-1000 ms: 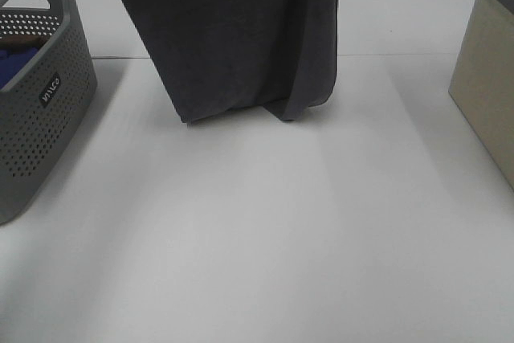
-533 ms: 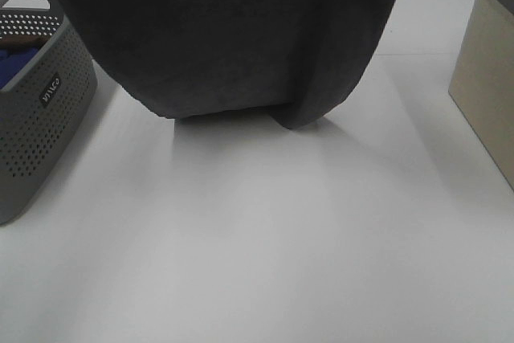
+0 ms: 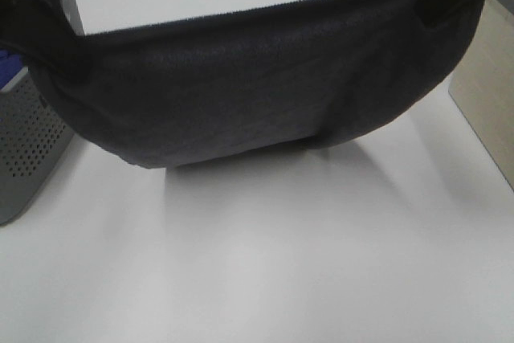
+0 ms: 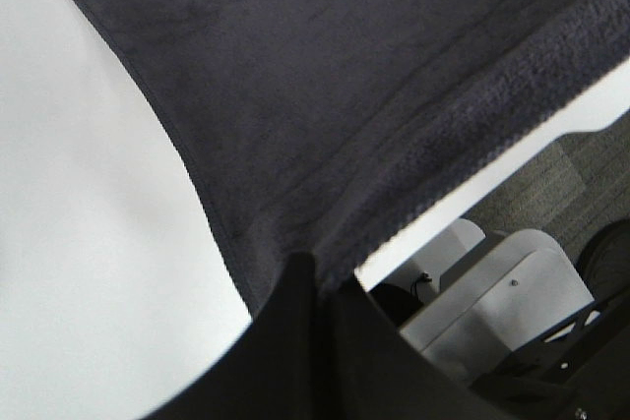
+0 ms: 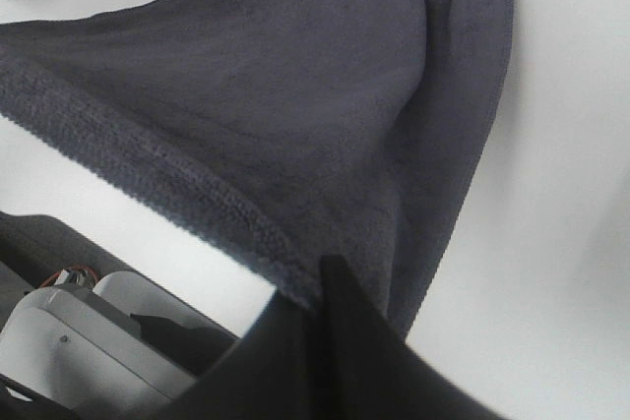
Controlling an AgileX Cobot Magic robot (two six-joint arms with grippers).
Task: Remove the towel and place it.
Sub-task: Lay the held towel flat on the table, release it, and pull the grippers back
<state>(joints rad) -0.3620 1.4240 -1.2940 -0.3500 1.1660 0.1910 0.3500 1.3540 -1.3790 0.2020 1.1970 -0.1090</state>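
Observation:
The dark charcoal towel [image 3: 257, 86] is stretched wide between my two grippers and sags in the middle. Its lower fold rests on the white table [image 3: 265, 263]. My left gripper [image 3: 66, 54] is shut on the towel's upper left corner, just above the basket. My right gripper [image 3: 435, 4] is shut on the upper right corner. In the left wrist view the left gripper [image 4: 317, 270] pinches the hemmed edge of the towel [image 4: 325, 76]. The right wrist view shows the right gripper [image 5: 320, 280] pinching the hem of the towel [image 5: 295, 105] the same way.
A grey perforated basket [image 3: 28, 146] stands at the left edge, partly hidden behind the towel and left arm. A beige fabric box [image 3: 488, 94] stands at the right edge. White table surface lies in front of the towel.
The towel hung narrow and folded at the back; now it is spread wide and lowered nearer the camera. Both arms have come into view at its upper corners.

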